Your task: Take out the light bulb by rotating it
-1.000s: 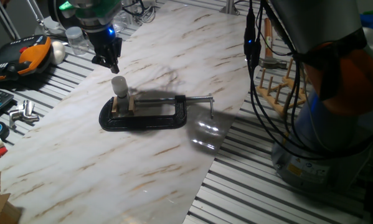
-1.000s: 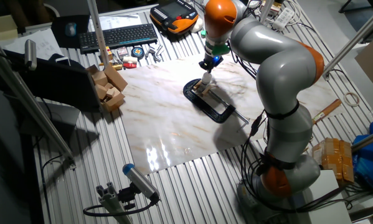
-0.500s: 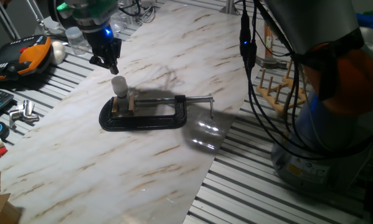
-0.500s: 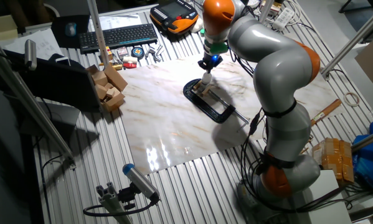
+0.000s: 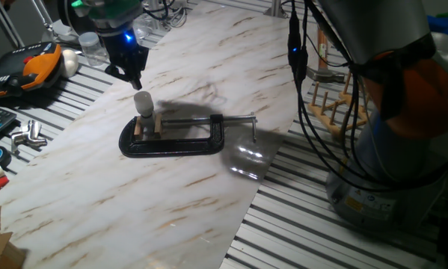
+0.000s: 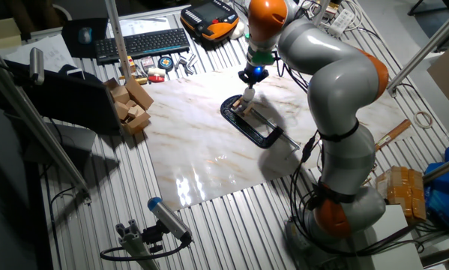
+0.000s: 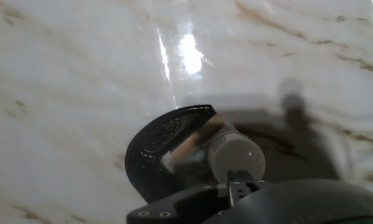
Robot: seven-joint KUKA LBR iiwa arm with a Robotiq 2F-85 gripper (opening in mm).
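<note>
Bulb [image 5: 143,102] stands upright with its white globe on top, its base set between small wooden blocks [image 5: 146,125] held in a black clamp [image 5: 171,138] that lies flat on the marble-patterned board [image 5: 209,60]. Just above it and a little toward the far side hangs the gripper [image 5: 131,75], apart from the globe and holding nothing; its fingers are closed. From the hand camera the bulb [image 7: 237,158] sits just ahead of the black fingertips [image 7: 239,185], beside the clamp's curved end [image 7: 161,140].
</note>
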